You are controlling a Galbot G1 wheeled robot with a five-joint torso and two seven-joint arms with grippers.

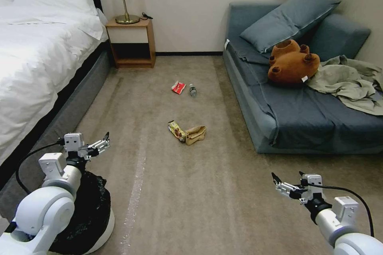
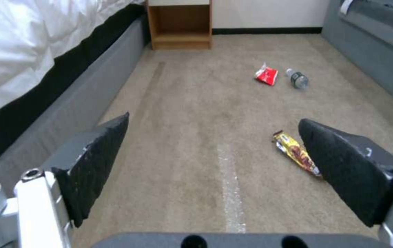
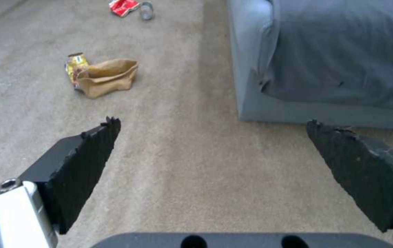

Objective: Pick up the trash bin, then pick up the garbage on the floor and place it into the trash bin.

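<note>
Head view puts the trash bin (image 1: 93, 223) on the carpet near the bed's foot, under my left arm; my left tool (image 1: 101, 142) hangs spread open and empty above it. My right tool (image 1: 288, 185) waits, also open, toward the sofa. Paper bag (image 1: 195, 134), snack wrapper (image 1: 176, 129), red packet (image 1: 178, 87) and bottle (image 1: 192, 90) lie mid-floor. I should drop the left tool straight onto the bin's rim, pinching wall and liner together.

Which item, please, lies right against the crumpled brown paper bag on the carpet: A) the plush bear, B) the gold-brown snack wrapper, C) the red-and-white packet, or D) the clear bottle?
B: the gold-brown snack wrapper touches the crumpled brown paper bag mid-floor, while the red-and-white packet and clear bottle lie farther off, near the nightstand.
</note>
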